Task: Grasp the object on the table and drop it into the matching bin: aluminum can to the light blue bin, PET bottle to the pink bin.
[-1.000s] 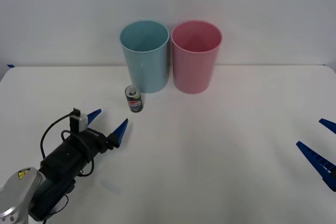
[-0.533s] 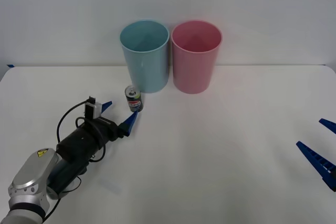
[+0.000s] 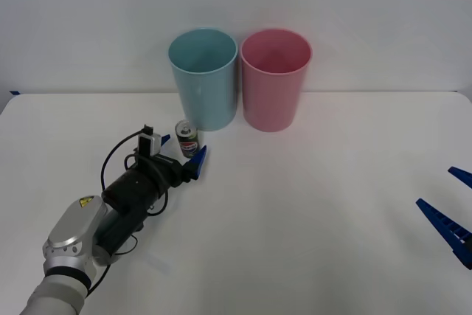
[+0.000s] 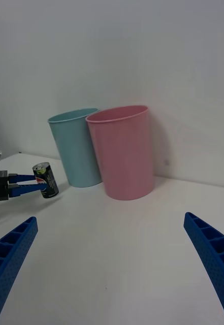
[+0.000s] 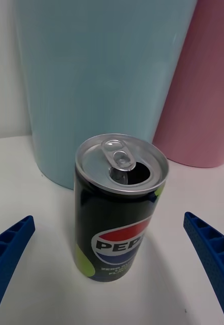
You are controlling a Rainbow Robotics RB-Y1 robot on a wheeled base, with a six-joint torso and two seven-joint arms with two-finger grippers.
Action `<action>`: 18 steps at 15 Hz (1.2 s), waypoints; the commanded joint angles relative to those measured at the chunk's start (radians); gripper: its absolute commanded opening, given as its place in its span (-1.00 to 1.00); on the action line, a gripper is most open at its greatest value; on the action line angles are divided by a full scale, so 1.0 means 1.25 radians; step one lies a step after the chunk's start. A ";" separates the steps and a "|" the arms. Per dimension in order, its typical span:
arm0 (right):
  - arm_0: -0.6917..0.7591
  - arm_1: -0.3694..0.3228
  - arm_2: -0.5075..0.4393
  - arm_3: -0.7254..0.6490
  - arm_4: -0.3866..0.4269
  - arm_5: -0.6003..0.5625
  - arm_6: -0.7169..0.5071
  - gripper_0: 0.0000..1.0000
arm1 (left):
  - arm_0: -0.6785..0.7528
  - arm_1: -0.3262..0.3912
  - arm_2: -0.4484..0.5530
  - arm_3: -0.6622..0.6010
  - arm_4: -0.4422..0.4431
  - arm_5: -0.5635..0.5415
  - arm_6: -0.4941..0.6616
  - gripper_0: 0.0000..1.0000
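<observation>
Item 1, aluminum can (image 3: 188, 139): small, black, silver top with the tab opening showing, red-blue emblem and green marks on the wall. I see it standing upright on the table (image 3: 310, 212), left of centre, just in front of the light blue bin and near its base without touching it. In my left wrist view the can (image 5: 121, 205) stands between the two blue fingers, clear of both.

Item 2, left gripper (image 3: 182, 150): spread wide, one ribbed blue finger on each side of the can, nothing gripped. From the front its arm reaches in from the lower left corner toward the can. My right wrist view catches the same fingers (image 4: 21, 183) level with the can's (image 4: 45, 180) side.

Item 3, light blue bin (image 3: 203, 79): tall, tapered, smooth wall, upright at the back of the table, directly behind the can. I read its interior as bare from the front.

Item 4, pink bin (image 3: 276, 79): same shape, upright, just beside the blue one on its right, the rims nearly meeting.

Item 5, right gripper (image 3: 451, 212): raised at the table's far right edge, well apart from the can and bins. Its fingers (image 4: 214, 261) sit wide apart at my right wrist view's corners, holding nothing.

Item 6, table: plain white, flat, against a pale wall.
</observation>
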 commanded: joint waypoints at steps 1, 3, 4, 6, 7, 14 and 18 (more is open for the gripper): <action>0.000 0.000 0.000 0.000 0.000 0.000 0.000 1.00 | -0.028 -0.006 -0.001 0.027 0.000 0.007 -0.002 1.00; 0.000 0.000 0.000 0.000 0.000 0.000 0.000 1.00 | -0.045 -0.011 0.001 0.039 0.000 0.019 -0.002 1.00; 0.000 0.000 0.000 0.000 0.000 0.000 0.000 1.00 | -0.053 -0.013 -0.001 0.047 0.001 0.023 -0.002 1.00; 0.000 0.000 0.000 0.000 0.000 0.000 0.000 1.00 | -0.064 -0.013 -0.001 0.061 0.004 0.023 -0.004 1.00; 0.000 0.000 0.000 0.000 0.000 0.000 0.000 1.00 | -0.065 -0.013 -0.001 0.063 0.005 0.025 -0.005 1.00; 0.000 0.000 0.000 0.000 0.000 0.000 0.000 1.00 | -0.064 -0.014 0.001 0.063 0.006 0.030 -0.010 -0.37; 0.000 0.000 0.000 0.000 0.000 0.000 0.000 1.00 | -0.064 -0.014 -0.001 0.063 0.011 0.029 -0.013 -1.00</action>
